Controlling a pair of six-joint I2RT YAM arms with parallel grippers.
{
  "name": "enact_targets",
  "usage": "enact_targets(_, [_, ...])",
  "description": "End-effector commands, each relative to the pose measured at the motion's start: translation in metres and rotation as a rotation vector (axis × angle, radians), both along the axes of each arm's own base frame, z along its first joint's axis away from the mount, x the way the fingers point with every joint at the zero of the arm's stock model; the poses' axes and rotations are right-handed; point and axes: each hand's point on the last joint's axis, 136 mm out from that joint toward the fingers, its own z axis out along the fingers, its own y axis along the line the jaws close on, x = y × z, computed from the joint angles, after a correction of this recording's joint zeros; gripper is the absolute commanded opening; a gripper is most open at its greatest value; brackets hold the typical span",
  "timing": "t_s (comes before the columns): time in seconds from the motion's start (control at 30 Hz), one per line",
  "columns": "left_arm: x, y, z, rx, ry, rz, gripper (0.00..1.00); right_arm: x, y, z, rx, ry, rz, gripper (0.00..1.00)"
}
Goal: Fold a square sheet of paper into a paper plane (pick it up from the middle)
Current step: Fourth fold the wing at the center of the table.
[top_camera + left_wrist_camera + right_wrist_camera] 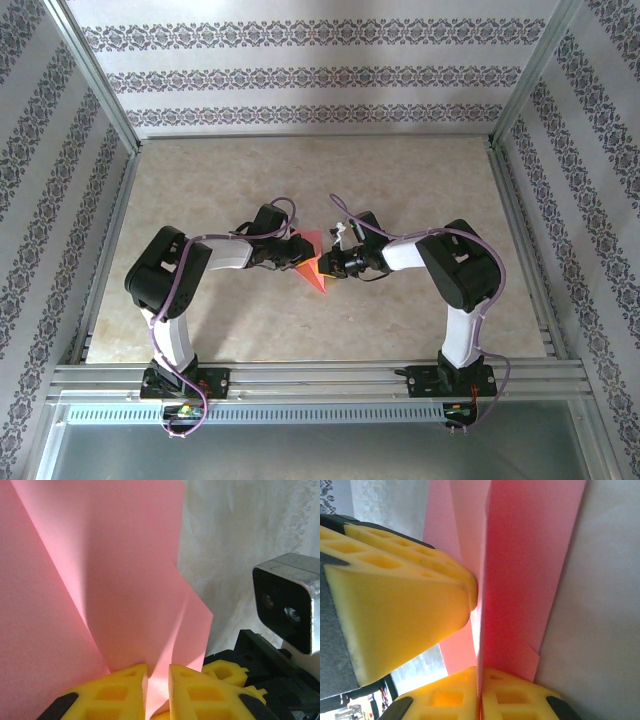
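One part-folded paper [312, 270], mid-scene. Two grippers: left gripper [158, 675] pinches paper; right gripper [480, 685] pinches it too.

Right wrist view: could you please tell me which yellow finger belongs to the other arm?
The big finger at the left belongs to the left gripper; the right gripper's own pair sits at the bottom edge, pinched on the pink-red paper.
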Motion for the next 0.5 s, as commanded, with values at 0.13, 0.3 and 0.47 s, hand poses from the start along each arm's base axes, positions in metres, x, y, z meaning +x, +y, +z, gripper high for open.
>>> enact_targets(0.13, [0.0047, -0.0011, -0.0068, -0.027, 0.005, 0.006, 0.2, -0.0075, -0.0136, -0.0246, -0.068, 0.065, -0.024, 0.15])
enact_targets(0.3, [0.0046, -0.0021, -0.0094, -0.031, 0.014, 0.003, 0.2, -0.0085, -0.0149, -0.0275, -0.079, 0.076, -0.027, 0.15])
enact_targets(0.47, [0.0054, -0.0027, -0.0095, -0.036, 0.012, 0.003, 0.2, -0.0095, -0.0156, -0.0296, -0.089, 0.082, -0.028, 0.12])
